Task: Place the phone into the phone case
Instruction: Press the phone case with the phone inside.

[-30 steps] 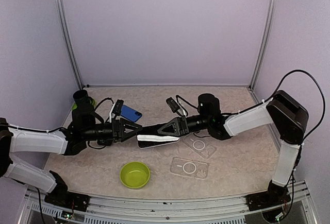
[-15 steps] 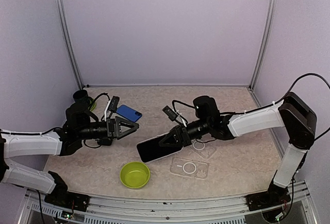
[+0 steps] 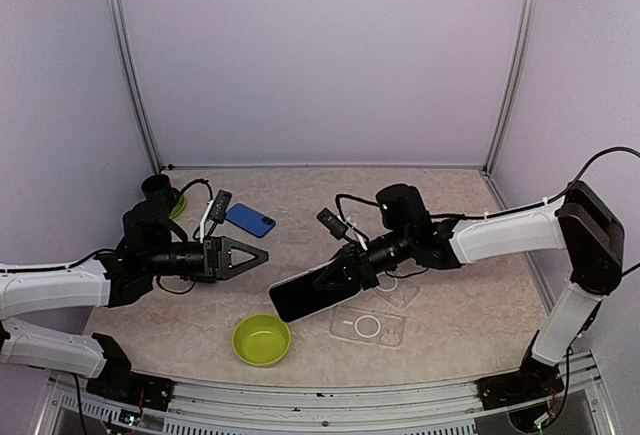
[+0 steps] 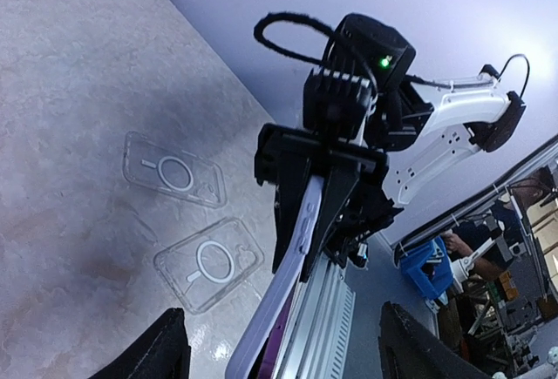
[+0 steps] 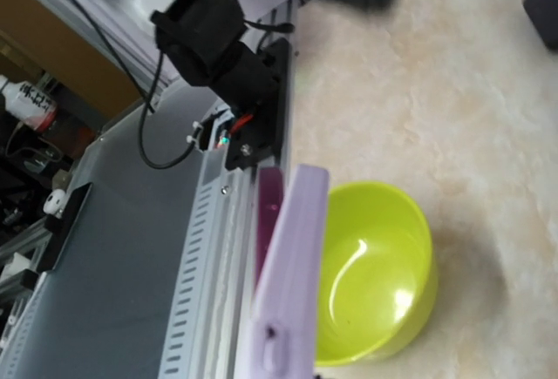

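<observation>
Backed away from the phone [image 3: 305, 295], the left hand [image 3: 252, 256] now gapes wide. Right hand [image 3: 348, 267] alone grips it; the phone case [image 3: 367, 326] is at least partly around the phone.

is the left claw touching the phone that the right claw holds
Apart. The top view shows bare table between the open left claw and the phone, which is gripped by the right claw.
</observation>
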Action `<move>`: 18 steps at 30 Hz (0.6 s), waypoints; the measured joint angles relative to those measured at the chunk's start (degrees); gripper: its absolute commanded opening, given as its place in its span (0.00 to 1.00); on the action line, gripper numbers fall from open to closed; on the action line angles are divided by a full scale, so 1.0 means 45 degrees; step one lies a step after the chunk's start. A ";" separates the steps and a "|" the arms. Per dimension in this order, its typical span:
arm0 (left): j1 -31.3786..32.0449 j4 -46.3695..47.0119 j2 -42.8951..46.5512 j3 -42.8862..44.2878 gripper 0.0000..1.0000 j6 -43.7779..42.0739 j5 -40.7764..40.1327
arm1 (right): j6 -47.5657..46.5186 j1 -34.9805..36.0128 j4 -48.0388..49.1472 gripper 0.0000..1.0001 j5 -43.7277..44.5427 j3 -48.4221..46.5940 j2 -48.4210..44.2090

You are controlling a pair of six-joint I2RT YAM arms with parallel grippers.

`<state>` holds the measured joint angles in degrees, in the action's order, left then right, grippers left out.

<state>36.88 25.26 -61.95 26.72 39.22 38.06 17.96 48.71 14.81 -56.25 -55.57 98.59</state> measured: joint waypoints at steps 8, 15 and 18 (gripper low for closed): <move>0.1355 -0.0976 -0.0855 0.0583 0.72 -0.0840 0.0175 | -0.1171 0.0058 -0.0267 0.00 -0.0316 0.0000 -0.1151; 0.1637 -0.0918 -0.1365 0.0908 0.64 -0.1112 0.0510 | -0.1637 0.0058 -0.0471 0.00 -0.0525 0.0005 -0.1535; 0.1695 -0.0753 -0.1569 0.1030 0.55 -0.1112 0.0821 | -0.1739 0.0058 -0.0568 0.00 -0.0539 0.0034 -0.1642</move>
<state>44.51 21.87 -69.01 31.35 34.22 41.76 10.13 48.97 12.25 -58.67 -55.42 91.20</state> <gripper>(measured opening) 0.628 0.106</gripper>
